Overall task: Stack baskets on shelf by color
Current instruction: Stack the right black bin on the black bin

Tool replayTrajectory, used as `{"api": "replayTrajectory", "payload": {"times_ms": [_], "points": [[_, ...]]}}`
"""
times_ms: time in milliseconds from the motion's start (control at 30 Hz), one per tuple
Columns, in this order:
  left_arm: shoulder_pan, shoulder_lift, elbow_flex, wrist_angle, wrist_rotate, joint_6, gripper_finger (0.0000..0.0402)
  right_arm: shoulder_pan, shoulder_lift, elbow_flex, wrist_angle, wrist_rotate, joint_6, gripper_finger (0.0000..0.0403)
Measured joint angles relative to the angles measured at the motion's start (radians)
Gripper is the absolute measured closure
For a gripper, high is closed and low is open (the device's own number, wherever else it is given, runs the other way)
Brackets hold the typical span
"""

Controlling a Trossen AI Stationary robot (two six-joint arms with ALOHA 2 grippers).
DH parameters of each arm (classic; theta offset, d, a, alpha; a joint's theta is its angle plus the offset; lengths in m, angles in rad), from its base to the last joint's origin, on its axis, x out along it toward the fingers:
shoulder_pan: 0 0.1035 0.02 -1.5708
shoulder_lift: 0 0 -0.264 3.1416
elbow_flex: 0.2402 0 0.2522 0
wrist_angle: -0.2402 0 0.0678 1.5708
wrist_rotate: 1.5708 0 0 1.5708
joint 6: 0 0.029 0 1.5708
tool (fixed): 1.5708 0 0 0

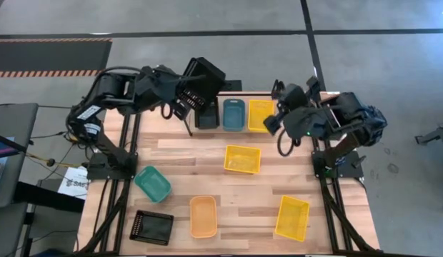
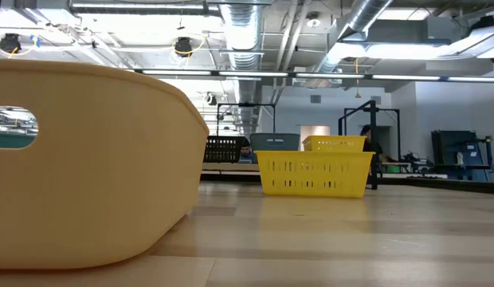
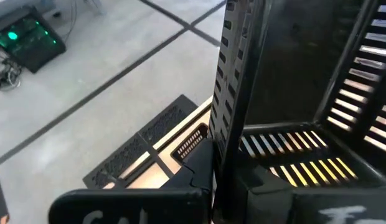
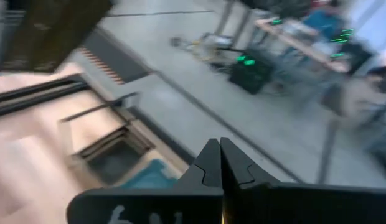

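Observation:
My left gripper (image 1: 186, 96) is shut on a black basket (image 1: 202, 77), which it holds up over the table's far left corner. Below it, a black basket (image 1: 206, 115), a blue-grey one (image 1: 234, 114) and a yellow one (image 1: 261, 114) stand in a row at the far edge. The shelf's thin black rods (image 4: 87, 112) show around them. My right gripper (image 1: 270, 126) is shut with nothing in it, raised beside the row's yellow end. On the table lie two yellow baskets (image 1: 242, 158) (image 1: 292, 217), a teal one (image 1: 152, 183), an orange one (image 1: 203, 215) and a black one (image 1: 151, 227). My left gripper pinches one slotted side wall (image 3: 223, 134) of the black basket, one finger inside and one outside. The basket is lifted clear of everything and tipped on edge, its hollow inside (image 3: 305, 93) facing the wrist camera.
In the low view the orange basket (image 2: 88, 159) fills the near left and the middle yellow basket (image 2: 315, 171) stands behind it. Bare wood lies between the loose baskets. Both arms' black frames run along the table's left and right edges.

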Motion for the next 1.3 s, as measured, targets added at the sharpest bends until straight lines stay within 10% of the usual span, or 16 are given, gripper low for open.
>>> {"api": "replayTrajectory", "payload": {"times_ms": [467,1033,1300], "points": [[0.024,0.004,0.0,0.0,0.019,-0.021,0.0401,-0.319,-0.228,0.0,-0.011,-0.162,-0.214,0.0402],[0.028,0.007,-0.253,0.136,-0.014,-0.352,0.0402,-0.161,-0.578,-0.692,0.002,-0.218,0.164,0.0403],[0.081,0.005,-0.463,0.199,0.117,-0.551,0.0402,-0.04,-0.59,-0.775,0.044,-0.22,0.197,0.0403]]}}
